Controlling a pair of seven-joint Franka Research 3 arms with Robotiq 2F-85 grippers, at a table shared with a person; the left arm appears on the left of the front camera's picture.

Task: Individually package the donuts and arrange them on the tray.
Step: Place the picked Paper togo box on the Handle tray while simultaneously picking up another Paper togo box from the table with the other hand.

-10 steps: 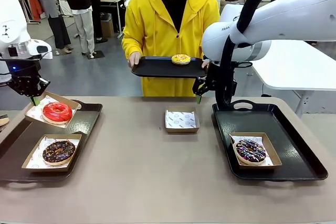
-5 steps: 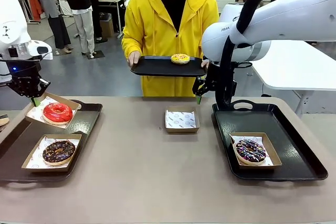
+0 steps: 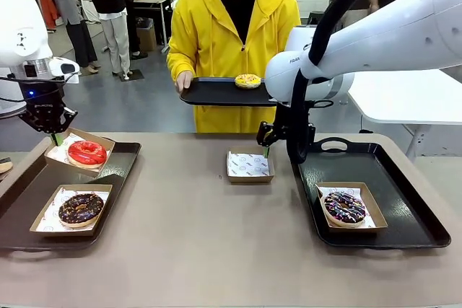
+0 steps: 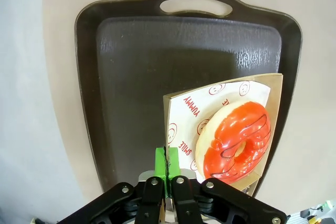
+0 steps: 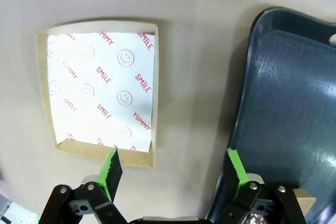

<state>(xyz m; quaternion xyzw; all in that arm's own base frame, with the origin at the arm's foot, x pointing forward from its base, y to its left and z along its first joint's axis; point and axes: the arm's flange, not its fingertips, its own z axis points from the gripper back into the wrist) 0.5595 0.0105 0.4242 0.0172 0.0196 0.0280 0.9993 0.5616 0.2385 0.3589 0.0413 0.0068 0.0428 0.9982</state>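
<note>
My left gripper [image 3: 55, 135] [image 4: 167, 167] is shut on the left edge of a paper-lined box [image 4: 181, 114] that holds the red-iced donut [image 3: 86, 153] [image 4: 239, 139], tilted over the left tray [image 3: 115, 167] [image 4: 131, 56]. A chocolate donut [image 3: 80, 208] lies boxed on the same tray. My right gripper [image 3: 266, 143] [image 5: 174, 164] hangs open just above the right edge of an empty box [image 3: 249, 166] [image 5: 100, 85] at mid-table. A sprinkled dark donut [image 3: 344, 208] sits boxed on the right tray [image 3: 404, 192] [image 5: 294, 103]. The yellow donut [image 3: 247, 81] rests on a tray [image 3: 213, 93] held by the person.
The person in a yellow hoodie [image 3: 234, 27] stands at the far edge with both hands on the held tray. A white table [image 3: 404, 91] stands at back right. Bare tabletop [image 3: 202, 236] lies between the two trays.
My right gripper has dropped and shifted left, from the right tray's far corner to the empty box. My left gripper has carried the red donut's box slightly right.
</note>
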